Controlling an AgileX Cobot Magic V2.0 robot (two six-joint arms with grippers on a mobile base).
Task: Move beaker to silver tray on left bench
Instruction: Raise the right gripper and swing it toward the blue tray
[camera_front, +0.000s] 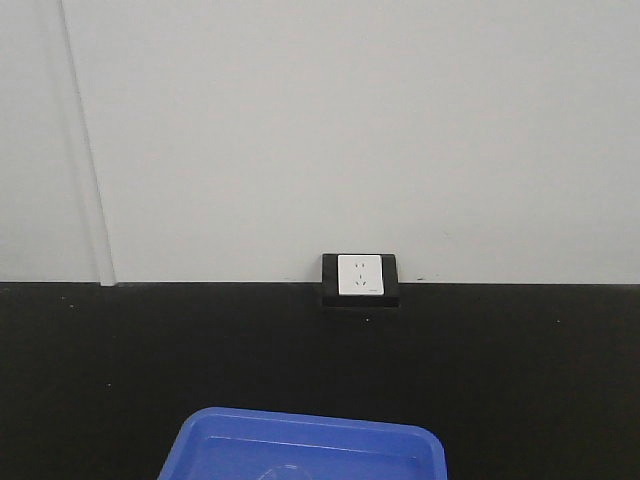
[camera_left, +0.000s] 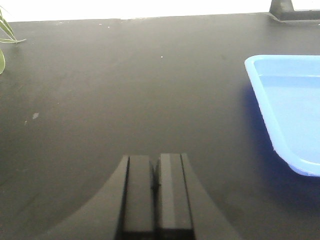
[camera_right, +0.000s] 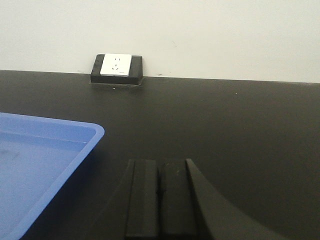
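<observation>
The beaker and the silver tray are out of view in all three views. A matte black worktop (camera_front: 500, 380) runs below a plain white wall; whether it is the left bench I cannot tell. My left gripper (camera_left: 155, 159) hovers low over the black surface (camera_left: 125, 100), its two dark fingers pressed together with nothing between them. My right gripper (camera_right: 159, 164) is likewise shut and empty above the black top (camera_right: 240, 135). Neither gripper shows in the front view.
A blue plastic tray (camera_front: 300, 445) sits at the near edge, between the grippers: right of the left gripper (camera_left: 290, 105) and left of the right one (camera_right: 40, 160). A white socket in a black frame (camera_front: 360, 278) stands against the wall. Green leaves (camera_left: 5, 35) poke in at far left.
</observation>
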